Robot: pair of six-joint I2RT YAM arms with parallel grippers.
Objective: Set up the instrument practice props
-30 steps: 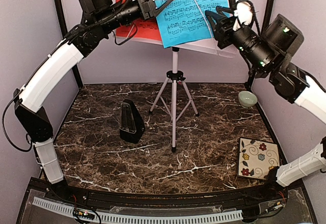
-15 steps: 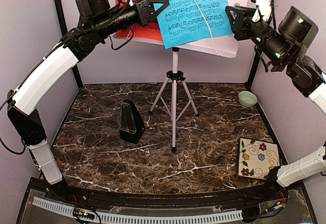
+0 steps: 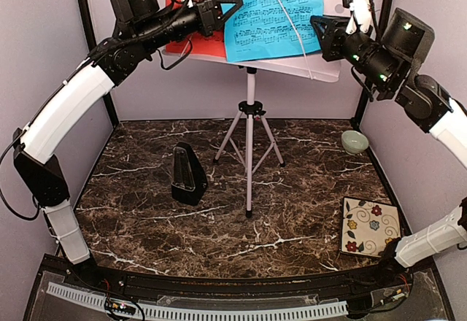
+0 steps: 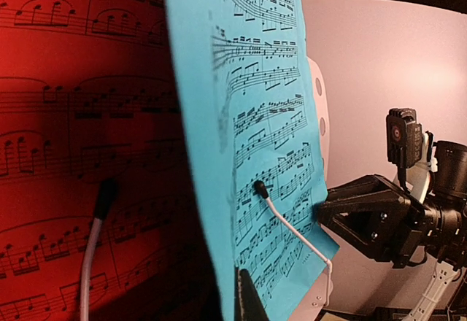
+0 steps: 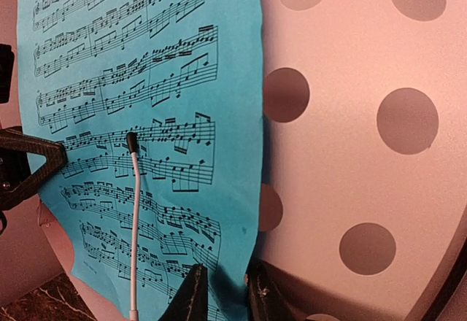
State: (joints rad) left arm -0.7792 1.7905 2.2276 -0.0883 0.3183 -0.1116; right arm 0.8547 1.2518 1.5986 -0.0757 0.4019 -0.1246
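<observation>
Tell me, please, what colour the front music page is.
The page is cyan; best in right wrist view.

Green bowl point(image 3: 354, 142) far right; floral tile point(image 3: 371, 226) nearer, seemingly flat.

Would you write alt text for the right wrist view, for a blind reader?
A cyan-blue sheet-music page rests on the white hole-perforated desk, held by a thin white wire arm with a black tip. The right gripper, slightly open, sits at the page's lower right corner; the left gripper shows at far left.
</observation>
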